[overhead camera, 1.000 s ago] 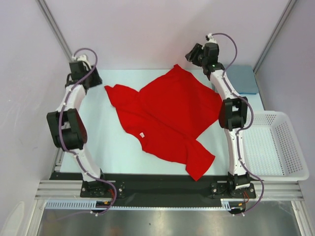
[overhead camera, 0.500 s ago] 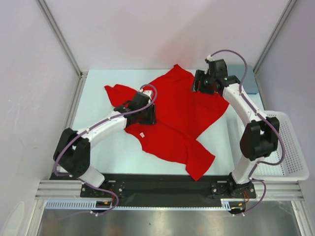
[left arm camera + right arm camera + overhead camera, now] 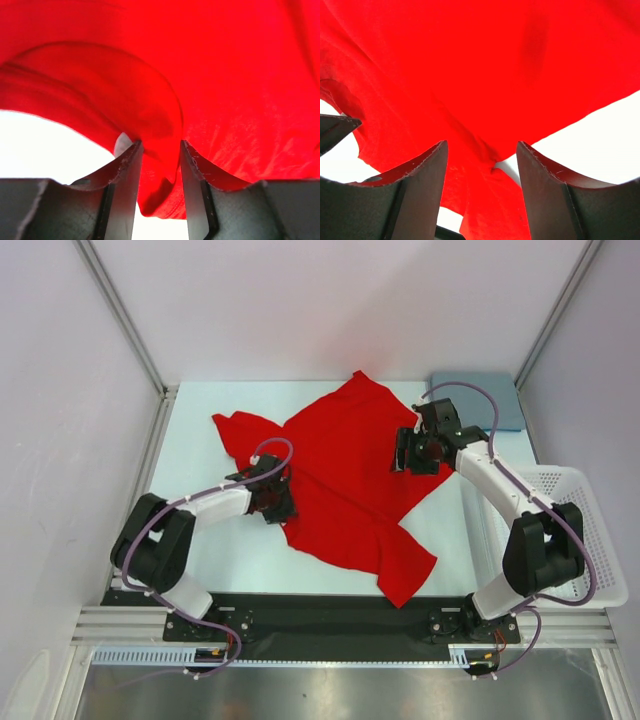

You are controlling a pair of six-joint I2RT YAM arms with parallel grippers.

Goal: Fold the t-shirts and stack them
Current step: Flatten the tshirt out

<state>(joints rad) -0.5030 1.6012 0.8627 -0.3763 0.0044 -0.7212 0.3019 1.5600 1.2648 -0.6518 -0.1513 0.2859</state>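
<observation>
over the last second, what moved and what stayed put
Both arms swung in from the far corners onto the red shirt. The left hand came down at its near-left edge with cloth now between its fingers; the right hand hangs open over the right part. Shirt, blue shirt and basket stayed put.

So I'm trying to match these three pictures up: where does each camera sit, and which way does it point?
Top: above and behind the arms, looking down on the table, red shirt, blue shirt and basket; both arms show whole.
Left wrist: on the left gripper, facing shirt cloth gathered between its fingers.
Right wrist: on the right gripper, facing a shirt edge; its fingers stand apart.
Shared: the red shirt appears in all three.
</observation>
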